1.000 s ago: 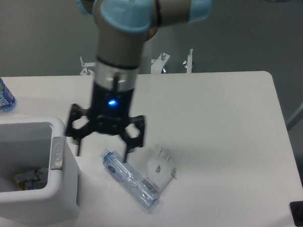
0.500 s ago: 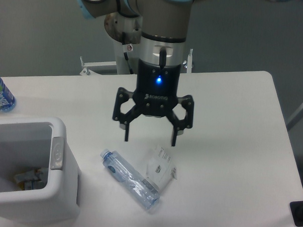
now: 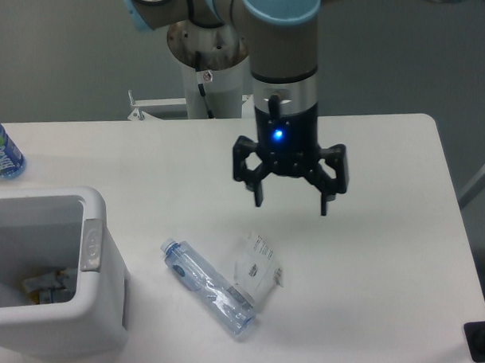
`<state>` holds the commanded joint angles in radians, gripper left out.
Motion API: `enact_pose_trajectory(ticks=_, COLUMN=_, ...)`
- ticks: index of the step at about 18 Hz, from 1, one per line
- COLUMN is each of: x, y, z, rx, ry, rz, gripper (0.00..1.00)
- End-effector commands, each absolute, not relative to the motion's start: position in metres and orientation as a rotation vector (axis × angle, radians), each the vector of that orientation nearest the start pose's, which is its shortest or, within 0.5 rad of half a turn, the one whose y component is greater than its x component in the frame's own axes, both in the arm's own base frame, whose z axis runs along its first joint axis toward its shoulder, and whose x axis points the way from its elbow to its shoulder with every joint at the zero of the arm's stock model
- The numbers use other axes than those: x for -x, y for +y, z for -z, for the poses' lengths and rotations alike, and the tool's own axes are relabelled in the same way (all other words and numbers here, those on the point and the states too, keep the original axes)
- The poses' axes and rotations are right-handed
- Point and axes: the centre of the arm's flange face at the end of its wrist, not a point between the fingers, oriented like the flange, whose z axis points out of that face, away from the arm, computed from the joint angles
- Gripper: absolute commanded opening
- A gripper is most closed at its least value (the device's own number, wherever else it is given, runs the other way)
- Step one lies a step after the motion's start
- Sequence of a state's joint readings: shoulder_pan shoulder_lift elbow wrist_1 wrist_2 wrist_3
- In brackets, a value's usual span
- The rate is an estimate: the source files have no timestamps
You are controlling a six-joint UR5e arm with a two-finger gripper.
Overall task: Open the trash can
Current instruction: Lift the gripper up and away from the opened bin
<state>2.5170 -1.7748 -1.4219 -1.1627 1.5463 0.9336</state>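
Above smooth white table (image 3: 384,234): black two-fingered claw (image 3: 291,205), boxy lidless trash can (image 3: 55,302).

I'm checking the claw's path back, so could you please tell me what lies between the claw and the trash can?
In the fixed camera view, a clear plastic bottle lies on the table between the open claw and the trash can, a crumpled wrapper touching it.

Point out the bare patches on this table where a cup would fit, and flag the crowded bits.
Bare: the right side of the table, from under the gripper to the far edge, and the back strip between the upright blue bottle and the arm. Crowded: front left, where the trash can, the lying clear bottle and the crumpled wrapper sit close together.
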Motion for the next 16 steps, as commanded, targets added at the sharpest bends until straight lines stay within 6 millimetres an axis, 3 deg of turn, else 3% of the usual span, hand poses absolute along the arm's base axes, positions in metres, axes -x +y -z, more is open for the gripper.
enact_pose_trajectory(ticks=3, x=0.441, y=0.435, z=-0.496, rx=2.922, ry=0.113, rz=-0.414, gripper=1.00)
enact_pose_trajectory(ticks=7, x=0.462, y=0.408, z=-0.486, rx=2.952, ry=0.260, rz=-0.415, gripper=1.00)
enact_pose_trajectory(ticks=16, x=0.467, y=0.402, z=-0.481, rx=2.968, ry=0.342, rz=-0.442, gripper=1.00)
